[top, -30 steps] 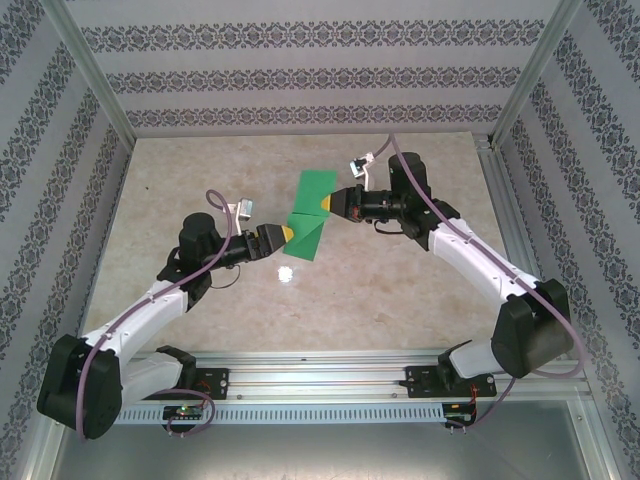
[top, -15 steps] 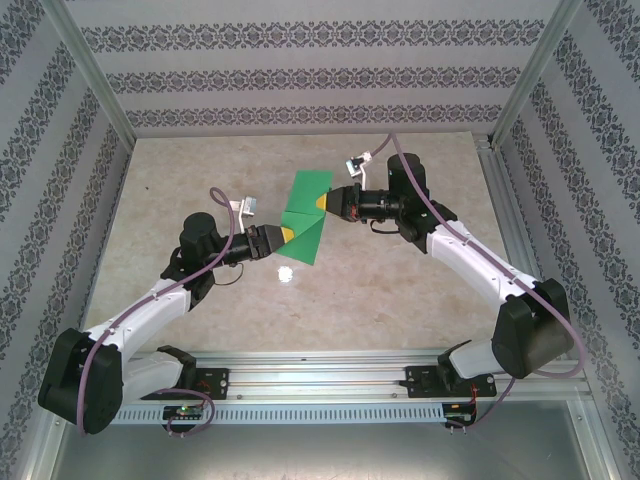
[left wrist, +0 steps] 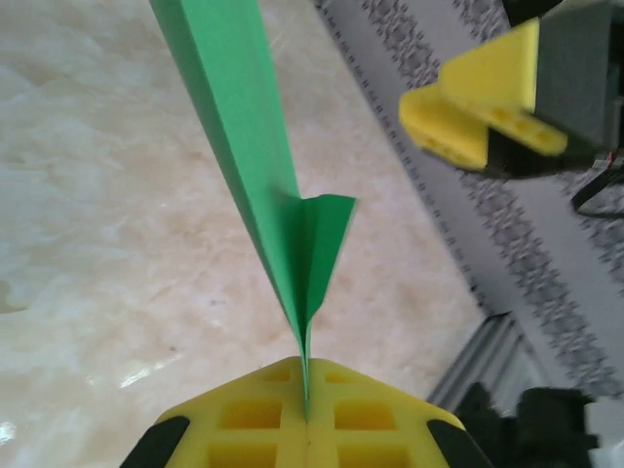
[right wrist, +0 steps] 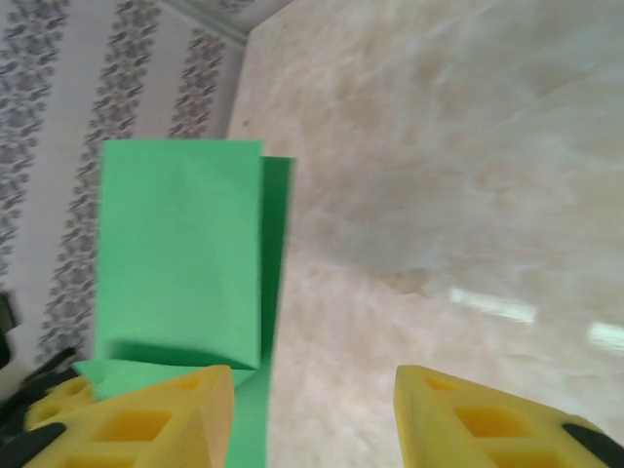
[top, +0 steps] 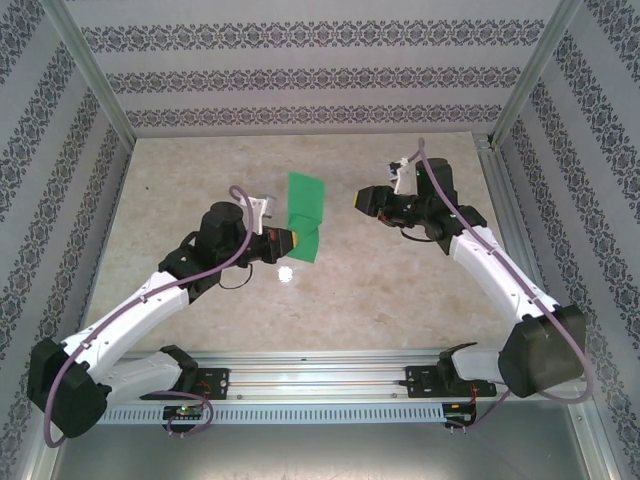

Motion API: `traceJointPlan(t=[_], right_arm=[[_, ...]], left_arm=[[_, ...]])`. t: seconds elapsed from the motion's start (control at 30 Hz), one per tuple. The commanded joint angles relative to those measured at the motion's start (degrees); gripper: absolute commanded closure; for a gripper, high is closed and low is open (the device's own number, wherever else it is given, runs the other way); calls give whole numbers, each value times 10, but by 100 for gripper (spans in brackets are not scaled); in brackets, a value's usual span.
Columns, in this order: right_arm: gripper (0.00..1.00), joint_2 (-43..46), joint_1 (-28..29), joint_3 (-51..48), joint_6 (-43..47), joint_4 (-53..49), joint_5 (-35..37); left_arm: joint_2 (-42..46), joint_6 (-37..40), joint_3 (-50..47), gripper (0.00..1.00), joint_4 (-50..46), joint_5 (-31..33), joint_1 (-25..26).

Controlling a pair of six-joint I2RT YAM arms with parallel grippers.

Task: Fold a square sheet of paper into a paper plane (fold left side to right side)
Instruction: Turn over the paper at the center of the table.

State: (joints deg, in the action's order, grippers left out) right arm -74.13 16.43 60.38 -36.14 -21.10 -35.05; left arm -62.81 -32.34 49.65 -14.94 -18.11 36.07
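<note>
The square sheet of paper [top: 305, 212] is bright green and doubled over into a narrow upright strip above the middle of the table. My left gripper [top: 291, 241] is shut on its lower near edge. In the left wrist view the sheet [left wrist: 244, 146] runs edge-on out of the closed yellow fingertips [left wrist: 336, 390], one corner flaring to the right. My right gripper [top: 360, 200] hangs open to the right of the sheet, apart from it. In the right wrist view the folded sheet [right wrist: 180, 253] lies ahead on the left, and nothing sits between the right gripper's [right wrist: 312, 419] yellow fingers.
The marble-look table [top: 400, 290] is boxed in by patterned walls [top: 300, 75] and metal corner posts [top: 95, 80]. An aluminium rail [top: 320, 375] carries both arm bases at the near edge. A light glare [top: 285, 272] lies just below the sheet.
My left gripper has shut on the sheet. My right gripper has let go of it, opened and pulled back to the right. The two halves now lie close together.
</note>
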Motion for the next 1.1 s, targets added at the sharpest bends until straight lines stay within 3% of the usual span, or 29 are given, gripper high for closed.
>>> traceJointPlan(t=[0.0,0.13,0.27,0.37,0.47,0.97,1.07], right_arm=[[48,43,-14,-24,-30,-39,67],[42,69,-13,-29,-190,-1,46],[44,82,2,-16,-305,8,38],[41,75,34,28,-311,-81,101],[41,42,56,58,-318,-131,120],[43,-118,109,130,-379,-119,142],[54,-137,111,133,-384,-114,138]], left_arm=[[-42,146,60,100,-208,292,78],[-129,197,131,100,-296,512,166],[-202,239,178,100,-323,619,213],[-230,265,194,100,-309,643,231],[-252,289,205,100,-292,657,248],[-283,330,222,100,-262,655,271],[-288,331,224,100,-263,658,272]])
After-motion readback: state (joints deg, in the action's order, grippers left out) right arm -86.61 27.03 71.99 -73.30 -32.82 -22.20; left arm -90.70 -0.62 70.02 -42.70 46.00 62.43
